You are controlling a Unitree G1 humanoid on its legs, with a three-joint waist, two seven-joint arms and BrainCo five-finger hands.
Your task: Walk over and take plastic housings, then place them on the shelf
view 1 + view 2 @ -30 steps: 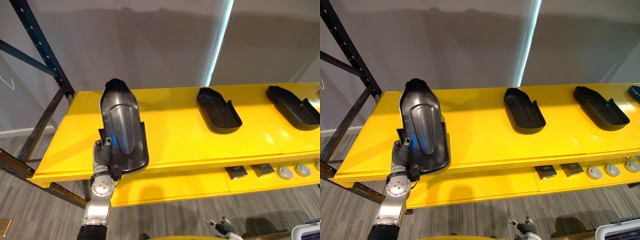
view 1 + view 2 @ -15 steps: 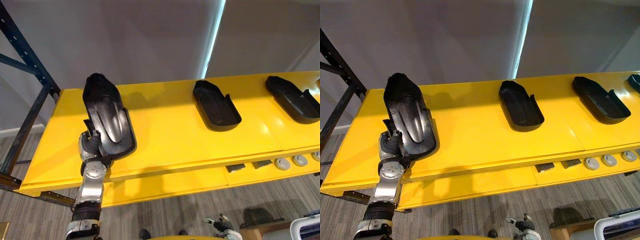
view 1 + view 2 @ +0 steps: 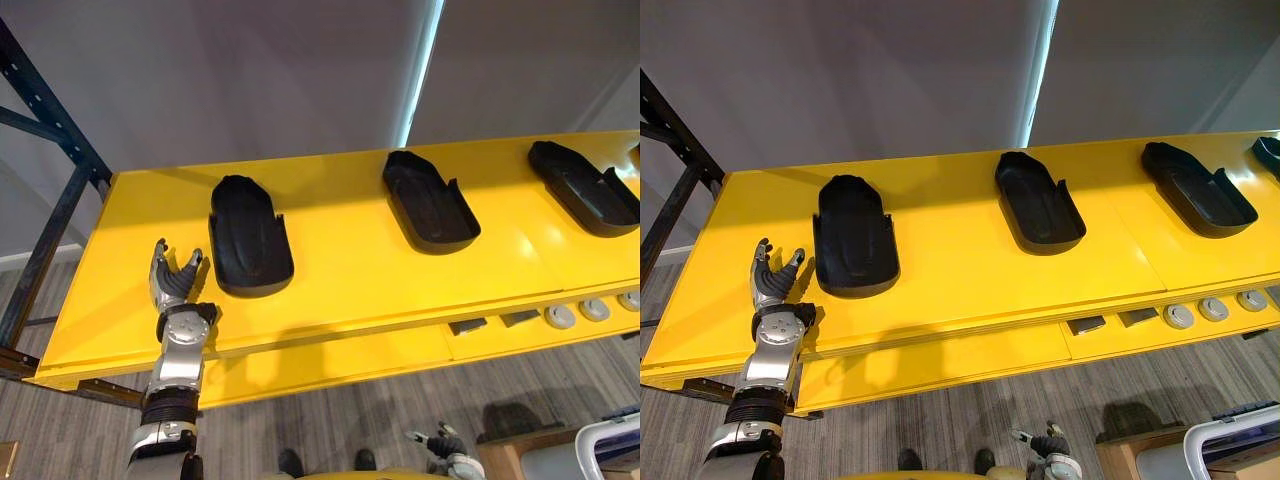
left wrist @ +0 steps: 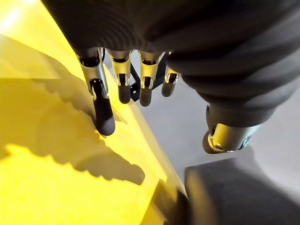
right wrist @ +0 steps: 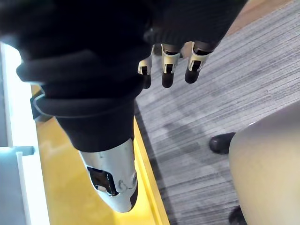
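Yellow shelf (image 3: 350, 285): housing (image 3: 248, 240) flat; my left hand (image 3: 172, 284) splayed, empty, at its 8 o'clock. I plan straight pull toward 6, no nudge. Right hand (image 5: 168, 74) slack, empty.

Grey wall (image 3: 250, 80), bright vertical light strip (image 3: 421, 80), grey plank floor (image 3: 330, 415).

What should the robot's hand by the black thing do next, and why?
Probably draw the left hand back off the yellow shelf. The black housing lies flat on the shelf, and the hand is open beside it, not touching, so this one looks placed. The right hand hangs low and open.
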